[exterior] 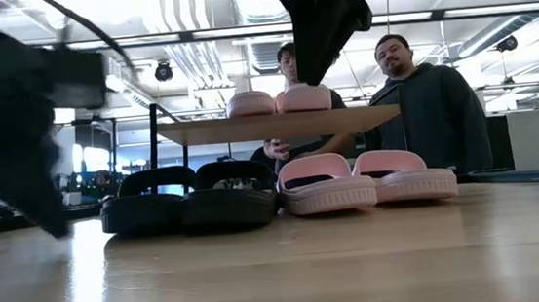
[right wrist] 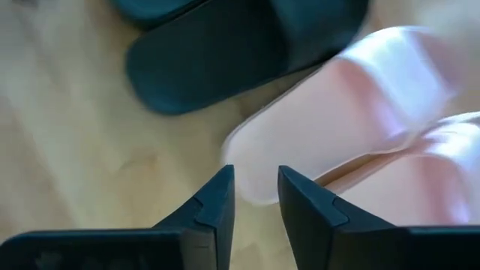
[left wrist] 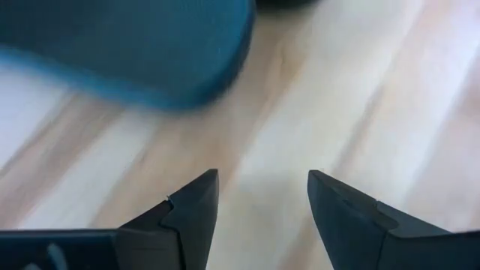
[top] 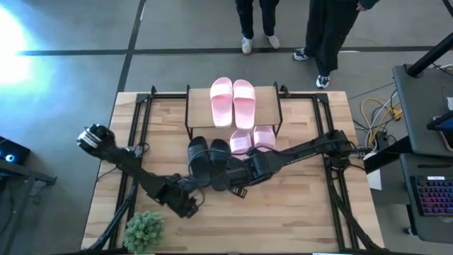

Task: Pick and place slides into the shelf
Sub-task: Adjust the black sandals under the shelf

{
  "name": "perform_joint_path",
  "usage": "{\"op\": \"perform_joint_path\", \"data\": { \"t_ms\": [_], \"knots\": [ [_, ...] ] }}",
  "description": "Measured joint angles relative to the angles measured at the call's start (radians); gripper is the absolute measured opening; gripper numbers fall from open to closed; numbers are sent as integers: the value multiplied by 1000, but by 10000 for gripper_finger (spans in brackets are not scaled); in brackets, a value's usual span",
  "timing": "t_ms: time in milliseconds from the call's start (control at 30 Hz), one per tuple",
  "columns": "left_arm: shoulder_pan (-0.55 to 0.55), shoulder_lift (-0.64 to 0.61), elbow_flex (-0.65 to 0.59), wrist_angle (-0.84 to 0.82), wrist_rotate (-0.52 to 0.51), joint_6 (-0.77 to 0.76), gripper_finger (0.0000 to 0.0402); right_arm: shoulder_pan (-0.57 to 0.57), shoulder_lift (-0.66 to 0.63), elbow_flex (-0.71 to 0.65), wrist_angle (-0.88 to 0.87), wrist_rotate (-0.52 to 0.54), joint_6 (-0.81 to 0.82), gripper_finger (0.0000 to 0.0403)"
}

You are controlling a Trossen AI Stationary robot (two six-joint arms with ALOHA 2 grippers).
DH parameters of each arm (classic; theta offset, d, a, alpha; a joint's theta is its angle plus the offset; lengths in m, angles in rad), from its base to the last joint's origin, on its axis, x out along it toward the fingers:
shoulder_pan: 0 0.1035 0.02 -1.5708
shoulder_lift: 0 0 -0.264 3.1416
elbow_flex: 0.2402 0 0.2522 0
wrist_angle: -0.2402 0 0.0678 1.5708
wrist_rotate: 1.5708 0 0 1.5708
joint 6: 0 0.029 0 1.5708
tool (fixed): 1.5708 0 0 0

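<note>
Two pale pink slides (top: 232,101) lie side by side on the shelf's top board (top: 195,106). Two more pink slides (top: 253,139) (exterior: 365,180) rest soles down on the table under the shelf's near edge. The two black slides (top: 209,160) (exterior: 191,202) sit to their left. My right gripper (right wrist: 256,184) hovers just near of the pink pair, its fingers a narrow gap apart, holding nothing. My left gripper (left wrist: 262,187) is open above bare table, near the black slide's heel (left wrist: 135,52).
A small green plant (top: 144,229) stands at the table's near left corner. Black frame rails (top: 141,127) run along the table's left and right sides. Two people (exterior: 411,90) stand beyond the far edge. Bare wood lies toward the near right.
</note>
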Motion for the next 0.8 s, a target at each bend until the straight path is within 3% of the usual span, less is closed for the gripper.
{"op": "perform_joint_path", "data": {
  "t_ms": [100, 233, 333, 600, 800],
  "knots": [
    [-59, -65, 6, -142, -40, -122, 191, 8, 0, -7, 4, -17, -6, 89],
    [-100, -152, -27, -400, -165, -426, 187, 8, 0, -19, 8, 9, 9, 81],
    [-67, -223, -92, -428, -227, -506, 166, 7, 0, -26, 33, 17, 10, 77],
    [118, -335, -211, -313, -233, -352, 80, 8, 0, -28, 61, 17, 16, 74],
    [211, -348, -266, -172, -238, -172, 53, 10, 0, -28, 60, 17, 28, 77]
  ]
}}
